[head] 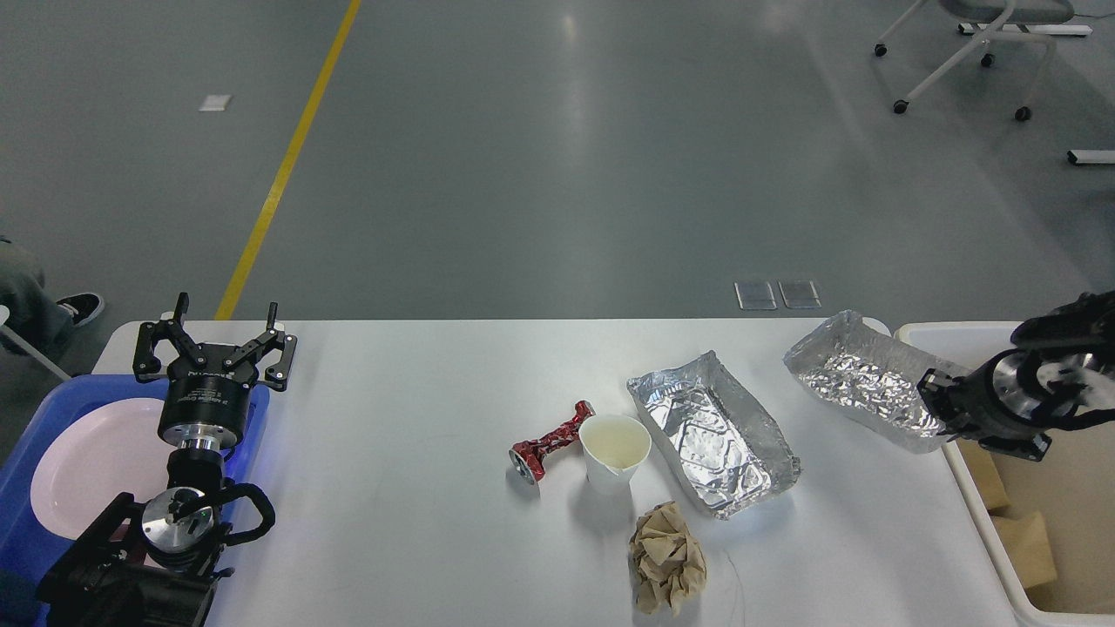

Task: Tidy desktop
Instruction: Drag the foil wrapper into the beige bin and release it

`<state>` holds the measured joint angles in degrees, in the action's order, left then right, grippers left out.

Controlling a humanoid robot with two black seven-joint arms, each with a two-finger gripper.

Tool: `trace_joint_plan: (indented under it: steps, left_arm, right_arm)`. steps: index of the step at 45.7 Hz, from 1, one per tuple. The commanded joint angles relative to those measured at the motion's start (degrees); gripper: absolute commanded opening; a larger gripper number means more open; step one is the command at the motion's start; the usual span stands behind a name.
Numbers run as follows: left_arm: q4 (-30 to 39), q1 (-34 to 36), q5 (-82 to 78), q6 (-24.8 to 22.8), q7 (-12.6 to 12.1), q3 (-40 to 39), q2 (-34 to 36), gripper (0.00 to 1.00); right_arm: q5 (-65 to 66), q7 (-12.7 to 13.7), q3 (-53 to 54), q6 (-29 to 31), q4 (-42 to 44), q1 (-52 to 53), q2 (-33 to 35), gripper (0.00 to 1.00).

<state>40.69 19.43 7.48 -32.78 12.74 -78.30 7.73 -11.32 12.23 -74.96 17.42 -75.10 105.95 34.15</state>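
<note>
While the right end effector [934, 402] grips the near-right end of a crumpled foil tray [858, 381], the tray hangs tilted above the far-right corner of the white tabletop [418, 488], its right end reaching toward the beige bin [976, 488] that stands just beside the tabletop's right edge. Brown cardboard pieces [1023, 544] lie inside that bin. On the left, the left end effector [214, 335] stands upright with its two fingers spread wide and nothing between them, poised over the far edge of a blue tray [26, 453] that holds a white plate [87, 461]. Across the middle of the tabletop, which fills the near half of the scene, a second foil tray [714, 444] rests flat, well apart from the lifted one. Just left of it stands a white paper cup [615, 451], upright, with a crushed red can [550, 440] lying on its side against the cup's left flank. Nearer still, a wad of brown paper [667, 557] sits close to the tabletop's near edge. Grey floor with a yellow line [287, 165] stretches beyond.
</note>
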Motion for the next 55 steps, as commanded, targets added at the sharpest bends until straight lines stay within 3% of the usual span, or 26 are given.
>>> trace_joint_plan:
  steps: [1, 12, 26, 39, 47, 55]
  left_arm:
    - [0.0, 0.0, -0.01, 0.0, 0.0, -0.01, 0.0, 0.96]
    - [0.0, 0.0, -0.01, 0.0, 0.0, -0.01, 0.0, 0.96]
    - [0.0, 0.0, -0.01, 0.0, 0.0, -0.01, 0.0, 0.96]
    - [0.0, 0.0, -0.01, 0.0, 0.0, -0.01, 0.0, 0.96]
    - [0.0, 0.0, -0.01, 0.0, 0.0, 0.08, 0.0, 0.96]
    - [0.0, 0.0, -0.02, 0.0, 0.0, 0.08, 0.0, 0.96]
  right_arm:
    - [-0.01, 0.08, -7.03, 2.71, -8.29, 11.98, 1.54, 0.0]
    - [2.53, 0.25, -18.46, 2.79, -18.94, 25.27, -1.45, 0.0]
    - [5.87, 0.17, -21.02, 2.01, -17.55, 23.87, 2.32, 0.0]
    - [5.09, -0.36, -15.84, -8.19, -0.94, 1.57, 12.43, 0.0]
    - [4.82, -0.27, 1.63, -8.72, 16.19, -22.42, 13.05, 0.0]
    - [4.82, -0.1, 18.43, -8.98, 35.17, -43.79, 8.49, 0.0]
